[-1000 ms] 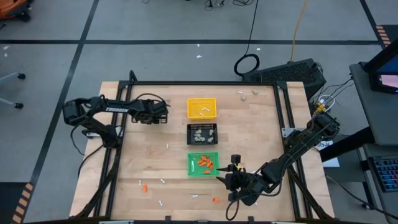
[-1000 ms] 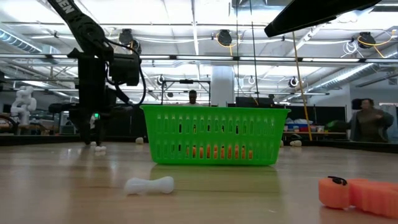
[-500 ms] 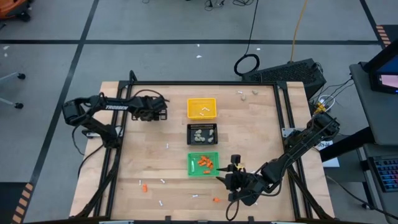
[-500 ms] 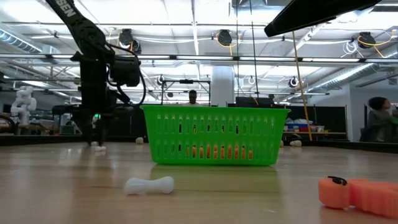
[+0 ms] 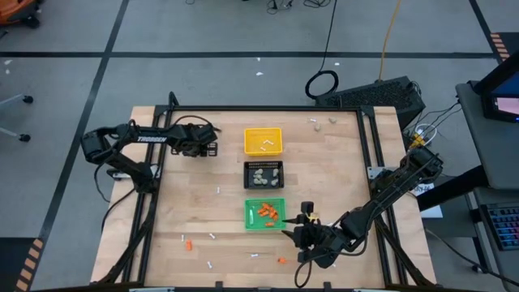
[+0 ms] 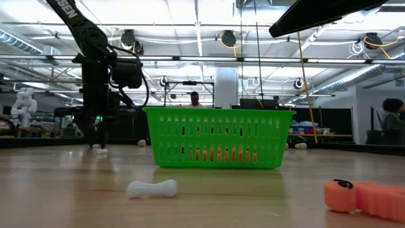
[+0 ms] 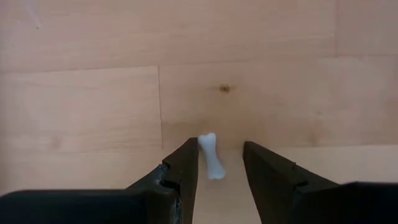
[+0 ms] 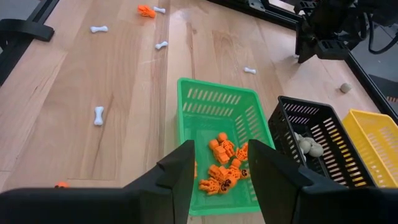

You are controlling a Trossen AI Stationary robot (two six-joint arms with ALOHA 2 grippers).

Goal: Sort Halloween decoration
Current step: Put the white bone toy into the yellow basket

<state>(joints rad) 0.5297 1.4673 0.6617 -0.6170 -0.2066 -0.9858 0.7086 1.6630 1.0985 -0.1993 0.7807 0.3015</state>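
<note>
The left gripper (image 7: 219, 171) hangs low over the far left part of the light wooden table (image 5: 324, 174), and its two dark fingers stand spread with a small white plastic bone (image 7: 211, 155) between them. The bone lies on the wood close to one finger; I judge it is not pinched yet, only framed, so that closing can take it.

The three small square baskets stand in one column in the middle of the table, probably so both arms can reach them. The yellow basket (image 5: 263, 141) holds white bones, the black basket (image 5: 264, 174) holds beige-grey lumps, and the green basket (image 8: 214, 102) holds the orange figures (image 8: 222, 168).

The right gripper (image 8: 219, 174) hovers at the right edge of the green basket, to the right of the orange pile. Its fingers are apart and I see nothing between them, so it seems to wait or to have nothing to drop.

More white bones (image 8: 99, 115) and some orange bits (image 5: 280, 260) lie scattered on the near part of the table, so the sorting is not finished.
</note>
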